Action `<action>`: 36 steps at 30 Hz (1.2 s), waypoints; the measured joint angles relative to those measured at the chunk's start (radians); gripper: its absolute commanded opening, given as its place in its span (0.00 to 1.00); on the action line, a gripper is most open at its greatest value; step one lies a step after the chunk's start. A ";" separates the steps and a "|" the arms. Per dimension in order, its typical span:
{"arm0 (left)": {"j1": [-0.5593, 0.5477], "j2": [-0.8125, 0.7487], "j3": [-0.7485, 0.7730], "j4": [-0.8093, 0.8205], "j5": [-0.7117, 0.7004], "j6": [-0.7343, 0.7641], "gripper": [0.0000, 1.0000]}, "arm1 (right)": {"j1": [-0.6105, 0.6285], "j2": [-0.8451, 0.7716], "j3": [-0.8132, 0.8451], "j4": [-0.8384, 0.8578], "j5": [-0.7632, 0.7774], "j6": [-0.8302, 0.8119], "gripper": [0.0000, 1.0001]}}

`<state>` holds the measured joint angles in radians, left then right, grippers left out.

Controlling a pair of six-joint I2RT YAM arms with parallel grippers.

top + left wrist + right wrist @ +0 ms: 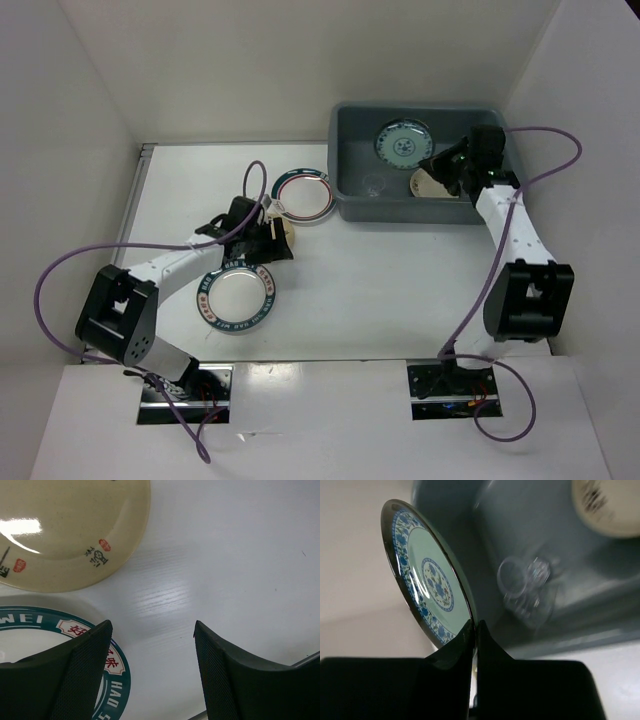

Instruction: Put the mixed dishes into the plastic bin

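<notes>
At the grey plastic bin (pixel 400 212), right end effector (pixel 475 628) pinches round patterned plate (pixel 429 582).

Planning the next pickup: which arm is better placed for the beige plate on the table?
Left. The left gripper hovers open right beside the beige plate. The right gripper is over the plastic bin, shut on the small patterned plate.

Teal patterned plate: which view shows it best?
Right wrist: the teal plate looms large, floral pattern clear, rim pinched by the right gripper. Top external shows it small, over the bin. Left wrist does not show it.
</notes>
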<state>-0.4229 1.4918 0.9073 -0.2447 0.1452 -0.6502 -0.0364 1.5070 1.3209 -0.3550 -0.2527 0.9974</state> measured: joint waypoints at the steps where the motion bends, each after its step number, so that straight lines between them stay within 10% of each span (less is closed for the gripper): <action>1: 0.000 0.002 0.005 -0.004 -0.005 0.004 0.75 | -0.021 0.037 0.024 0.002 0.013 -0.014 0.00; 22: 0.000 0.014 0.032 -0.033 -0.056 0.050 0.82 | -0.097 0.565 0.351 -0.077 0.256 -0.212 0.00; 36: 0.014 0.014 0.043 -0.039 -0.054 0.047 0.83 | -0.097 0.598 0.394 -0.111 0.297 -0.258 0.47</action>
<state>-0.4088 1.5059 0.9501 -0.2836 0.0914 -0.6029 -0.1333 2.1048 1.7153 -0.4660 0.0441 0.7391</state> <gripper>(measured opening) 0.827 0.456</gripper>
